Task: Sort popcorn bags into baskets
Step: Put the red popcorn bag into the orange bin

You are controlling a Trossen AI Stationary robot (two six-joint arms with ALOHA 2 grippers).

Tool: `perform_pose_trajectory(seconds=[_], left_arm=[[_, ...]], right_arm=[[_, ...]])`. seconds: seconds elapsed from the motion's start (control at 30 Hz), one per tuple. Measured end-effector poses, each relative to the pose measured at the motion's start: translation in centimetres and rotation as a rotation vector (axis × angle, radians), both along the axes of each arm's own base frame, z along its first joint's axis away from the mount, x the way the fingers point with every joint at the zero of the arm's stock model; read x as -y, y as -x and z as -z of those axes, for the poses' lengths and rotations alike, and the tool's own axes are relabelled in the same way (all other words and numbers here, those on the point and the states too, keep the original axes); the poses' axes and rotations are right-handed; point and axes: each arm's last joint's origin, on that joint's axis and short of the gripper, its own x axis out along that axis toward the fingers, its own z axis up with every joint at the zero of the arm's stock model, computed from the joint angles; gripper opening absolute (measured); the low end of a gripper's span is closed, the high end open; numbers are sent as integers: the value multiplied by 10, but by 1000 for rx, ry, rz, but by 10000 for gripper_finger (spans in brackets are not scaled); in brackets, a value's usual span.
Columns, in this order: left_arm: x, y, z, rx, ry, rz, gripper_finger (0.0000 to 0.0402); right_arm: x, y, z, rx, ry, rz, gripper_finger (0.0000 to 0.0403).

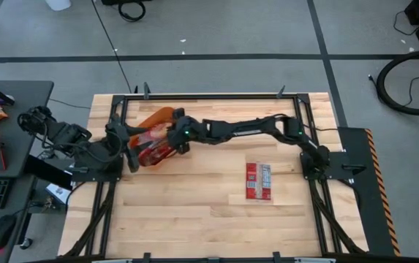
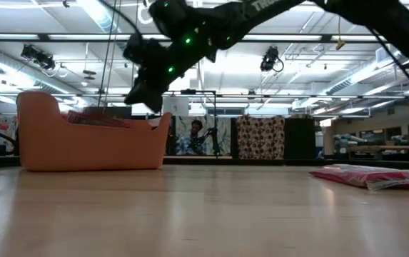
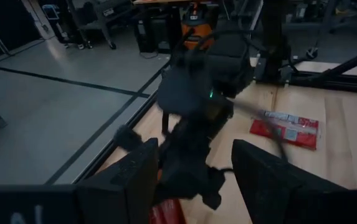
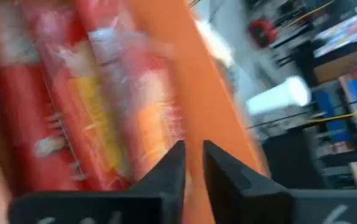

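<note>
While red popcorn bags (image 4: 97, 106) fill the orange basket (image 2: 90, 146), the right hand (image 4: 194, 163) hovers nearly clenched, empty.

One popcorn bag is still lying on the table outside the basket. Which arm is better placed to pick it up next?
Probably the right. The popcorn bag lies on the right arm's side, close to its base. The right gripper hangs over the orange basket, fingers nearly closed and empty. The left gripper waits beside the basket, farther away.

The basket (image 1: 158, 117) sits at the table's (image 1: 194, 212) far left, popcorn bags (image 1: 156, 152) piled inside; the right gripper (image 1: 171, 139) hangs above them; one bag lies well apart — toward the right.
</note>
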Motion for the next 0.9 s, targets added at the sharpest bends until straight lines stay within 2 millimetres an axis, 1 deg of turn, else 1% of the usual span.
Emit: perform_pose_trajectory(seconds=[0.07, 0.13, 0.17, 0.23, 0.27, 0.37, 0.43, 0.53, 0.63, 0.7, 0.77, 0.83, 0.9], left_arm=[[0, 0, 0, 4, 1, -2, 208], [0, 0, -1, 7, 0, -4, 208], [0, 0, 0, 4, -1, -4, 208], [0, 0, 0, 0, 2, -3, 208], [0, 0, 1, -4, 4, -2, 208], [1, -1, 3, -19, 12, 11, 208], [2, -2, 3, -28, 17, 21, 208], [2, -2, 4, -29, 37, 29, 208], [2, -2, 4, -27, 45, 28, 208], [2, -2, 4, -25, 46, 28, 208], [2, -2, 4, -26, 45, 28, 208], [2, -2, 4, -25, 47, 27, 208], [3, -3, 5, -22, 60, 21, 208]], right_arm=[[0, -1, 5, -64, -23, 14, 77], [-5, 1, 0, -117, -29, 41, 98], [-9, 4, -6, -144, -32, 52, 106], [-18, 14, -20, -205, -56, 58, 118], [-22, 20, -30, -208, -73, 62, 122], [-37, 42, -55, -279, -144, 45, 124], [-50, 58, -66, -355, -208, 19, 124], [-74, 80, -71, -506, -284, -5, 123], [-99, 101, -64, -703, -325, 25, 123], [-114, 115, -50, -833, -328, 60, 123], [-131, 127, -32, -922, -278, 88, 123], [-149, 144, -14, -1000, -188, 113, 122], [-164, 163, -4, -1034, -132, 113, 122]])
